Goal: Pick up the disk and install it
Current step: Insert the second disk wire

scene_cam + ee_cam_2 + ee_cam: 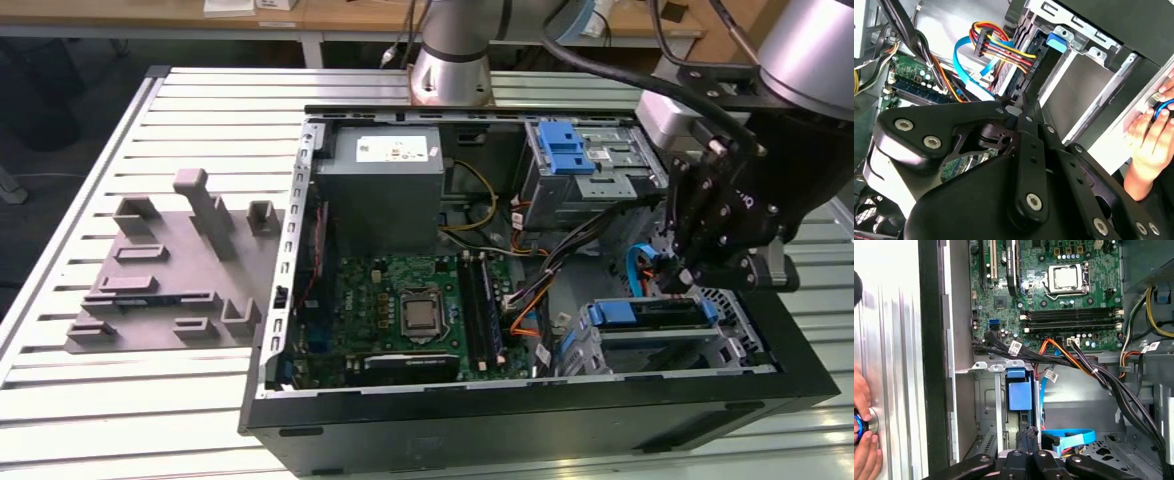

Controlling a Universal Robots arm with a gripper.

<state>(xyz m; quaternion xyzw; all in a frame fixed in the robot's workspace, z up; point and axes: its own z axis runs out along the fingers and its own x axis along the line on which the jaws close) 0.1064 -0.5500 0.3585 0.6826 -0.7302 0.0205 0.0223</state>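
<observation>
The disk (650,314) stands on edge in the silver cage at the near right corner of the open computer case. Its blue carrier frame (1019,391) faces up out of the slot. My gripper (681,280) hangs just above the disk's far end, beside loose blue cables. In both wrist views the black fingertips (1027,436) meet with nothing between them, so the gripper (1021,106) is shut and empty. Whether the tips touch the disk's edge I cannot tell.
The motherboard (414,310) covers part of the case floor, and a large grey box (387,170) stands at the back. A second cage with a blue latch (571,150) is at the rear right. Black and coloured cables (1074,360) cross near the cage. A hand (865,445) rests on the table. A grey fixture (174,270) lies at the exterior view's left.
</observation>
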